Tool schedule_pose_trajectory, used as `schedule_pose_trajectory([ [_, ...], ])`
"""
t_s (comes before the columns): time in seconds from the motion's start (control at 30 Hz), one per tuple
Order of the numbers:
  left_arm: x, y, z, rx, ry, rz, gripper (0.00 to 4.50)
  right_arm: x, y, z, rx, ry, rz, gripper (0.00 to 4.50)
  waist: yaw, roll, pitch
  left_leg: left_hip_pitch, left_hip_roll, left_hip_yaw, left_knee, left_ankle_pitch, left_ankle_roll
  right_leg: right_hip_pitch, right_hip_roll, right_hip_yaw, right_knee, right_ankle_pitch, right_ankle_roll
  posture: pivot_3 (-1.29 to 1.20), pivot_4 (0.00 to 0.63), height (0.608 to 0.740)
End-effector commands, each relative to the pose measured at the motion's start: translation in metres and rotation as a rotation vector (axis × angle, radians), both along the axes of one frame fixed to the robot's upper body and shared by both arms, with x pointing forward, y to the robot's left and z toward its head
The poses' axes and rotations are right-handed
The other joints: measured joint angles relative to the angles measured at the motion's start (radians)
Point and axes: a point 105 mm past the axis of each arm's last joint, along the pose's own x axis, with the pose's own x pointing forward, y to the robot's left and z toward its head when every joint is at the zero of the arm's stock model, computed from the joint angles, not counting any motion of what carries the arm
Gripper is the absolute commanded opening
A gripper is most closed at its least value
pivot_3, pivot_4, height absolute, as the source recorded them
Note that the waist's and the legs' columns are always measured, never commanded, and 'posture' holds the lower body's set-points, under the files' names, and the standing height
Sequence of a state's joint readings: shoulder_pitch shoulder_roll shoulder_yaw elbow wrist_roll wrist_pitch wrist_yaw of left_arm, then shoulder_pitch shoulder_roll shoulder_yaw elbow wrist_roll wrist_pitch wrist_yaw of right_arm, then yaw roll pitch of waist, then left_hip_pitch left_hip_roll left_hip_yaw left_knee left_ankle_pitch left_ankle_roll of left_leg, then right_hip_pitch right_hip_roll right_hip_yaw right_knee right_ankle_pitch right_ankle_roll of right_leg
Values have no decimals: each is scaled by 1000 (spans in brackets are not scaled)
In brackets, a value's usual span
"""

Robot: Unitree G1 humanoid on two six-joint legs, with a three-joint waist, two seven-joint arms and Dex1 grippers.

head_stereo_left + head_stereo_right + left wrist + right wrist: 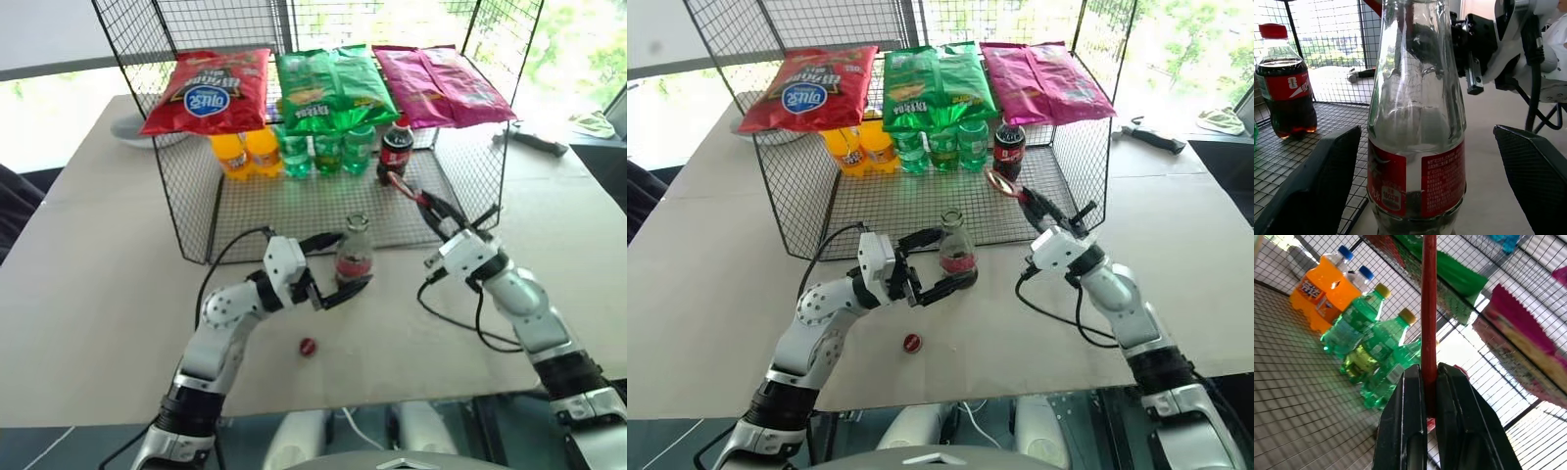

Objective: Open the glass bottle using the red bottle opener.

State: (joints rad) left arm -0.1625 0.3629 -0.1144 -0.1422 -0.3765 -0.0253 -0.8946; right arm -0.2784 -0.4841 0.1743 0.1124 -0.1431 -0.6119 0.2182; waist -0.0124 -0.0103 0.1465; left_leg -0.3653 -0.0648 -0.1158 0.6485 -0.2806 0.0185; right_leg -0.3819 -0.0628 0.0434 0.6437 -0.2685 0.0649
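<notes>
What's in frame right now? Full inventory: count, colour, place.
glass bottle: 1, clear with red label, uncapped, upright on table between left fingers
red bottle opener: 1, red, clamped in right gripper
bottle cap: 1, red, on table nearer the robot than the bottle
wire rack: 1, black, table centre
chip bags: 3, red, green, pink, on rack top
orange bottles: 2, under rack
green bottles: 3, under rack
plastic cola bottle: 1, dark, red cap, under rack
left gripper: open, flanking glass bottle
right gripper: shut on opener
</notes>
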Motion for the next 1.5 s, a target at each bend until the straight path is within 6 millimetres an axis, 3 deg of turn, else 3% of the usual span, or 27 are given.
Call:
schedule_pose_trajectory([
  [0.03, 3, 7, 12, -22, -43, 32, 4477, -5, -7, 13, 105, 20, -3, 0, 0, 0, 0, 0, 0, 0, 0, 0, 0, 0, 0, 0, 0, 0, 0, 0, 150, 740],
  [0.5, -21, 30, 3, 35, 14, 40, 4477, -20, -34, -29, 333, 478, -7, 0, 1, 1, 0, -1, 1, -2, -1, -1, 1, 0, -4, -1, -1, 0, 0, 0, 150, 740],
  [0.63, -28, 44, -2, 38, 40, 101, 4500, -31, -36, -45, 323, 577, -4, 1490, 1, 1, 1, -1, 1, -2, -2, -2, 2, 0, -5, 0, -1, 0, 0, 0, 150, 740],
  [0.83, -33, 61, 2, 40, -10, 233, 4500, -39, -52, -55, 342, 611, -49, 4348, 3, 1, 1, 0, 0, -2, -2, -3, 4, 0, -6, -2, -1, 0, 0, 0, 150, 740],
  [0.9, -33, 70, 6, 27, -39, 302, 4500, -43, -56, -60, 341, 637, -46, 4348, 3, 1, 1, 0, 0, -2, -2, -3, 4, 0, -6, -2, -1, 0, 0, 0, 150, 740],
  [1.03, -18, 112, 21, -2, -94, 515, 4500, -51, -59, -65, 297, 666, -15, 4348, 5, 1, 1, 0, 0, -3, -2, -3, 4, 0, -6, -2, -1, 0, 0, 0, 150, 740],
  [1.13, -21, 134, 24, 13, -79, 552, 4500, -52, -63, -62, 301, 665, -14, 4348, 1, 1, 1, 1, 0, -3, -2, -3, 4, 1, -5, -3, -1, 0, 0, 0, 150, 740],
  [1.23, -40, 138, 9, 49, 20, 484, 4500, -54, -68, -60, 273, 653, -5, 4348, -2, 1, 1, 1, 0, -2, -2, -3, 4, 1, -5, -2, -1, 0, 0, 0, 150, 740],
  [1.37, -81, 134, -32, 102, 264, 360, 4500, -61, -80, -66, 228, 726, 18, 4348, -1, 2, 1, 0, 0, 1, -2, -3, 4, 1, -6, 0, -3, 0, 0, 0, 150, 740],
  [1.5, -95, 140, -53, 166, 358, 383, 4500, -74, -91, -79, 190, 824, 50, 4348, 17, 1, 2, -2, 0, -2, -2, -6, 9, 1, -8, -1, -6, 0, 0, 0, 150, 740],
])
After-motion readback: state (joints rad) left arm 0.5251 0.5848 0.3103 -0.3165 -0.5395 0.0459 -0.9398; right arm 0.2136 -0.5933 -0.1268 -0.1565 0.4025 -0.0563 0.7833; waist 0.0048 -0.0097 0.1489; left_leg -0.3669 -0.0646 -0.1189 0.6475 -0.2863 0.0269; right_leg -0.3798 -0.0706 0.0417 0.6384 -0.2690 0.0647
